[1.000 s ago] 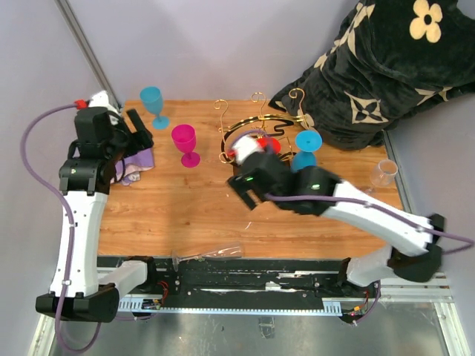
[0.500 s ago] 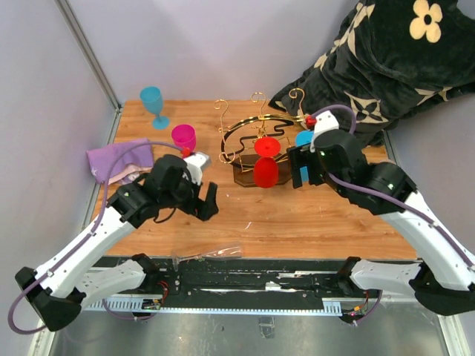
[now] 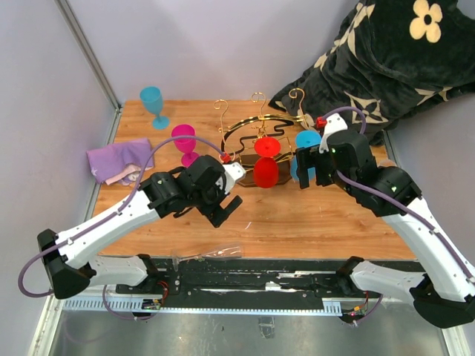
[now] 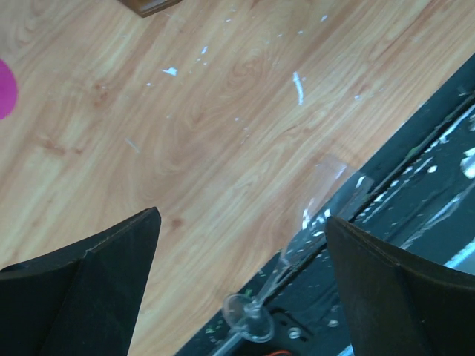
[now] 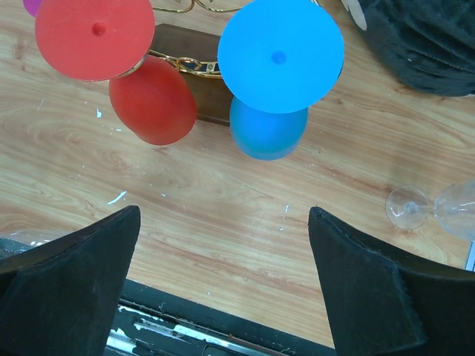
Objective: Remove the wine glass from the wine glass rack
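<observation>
The gold wire wine glass rack (image 3: 249, 127) stands on its dark brown base (image 5: 211, 100) at the table's back middle. A red wine glass (image 3: 266, 165) and a blue wine glass (image 3: 305, 142) hang upside down from it. Both show in the right wrist view, the red one (image 5: 152, 100) on the left and the blue one (image 5: 269, 130) on the right. My right gripper (image 3: 308, 170) is open and empty, just in front of the blue glass (image 5: 223, 211). My left gripper (image 3: 226, 208) is open and empty over bare wood in front of the rack (image 4: 241, 216).
A clear glass (image 3: 208, 254) lies on its side at the near table edge, below the left gripper (image 4: 297, 245). A pink glass (image 3: 184, 141) and a teal glass (image 3: 153, 104) stand at back left beside a purple cloth (image 3: 119, 159). Another clear glass (image 3: 384, 172) lies at right. A black cushion (image 3: 386, 59) sits behind.
My left arm has swung from the back left corner to the front middle of the table. My right arm has drawn back from in front of the rack to its right side, uncovering the red glass.
</observation>
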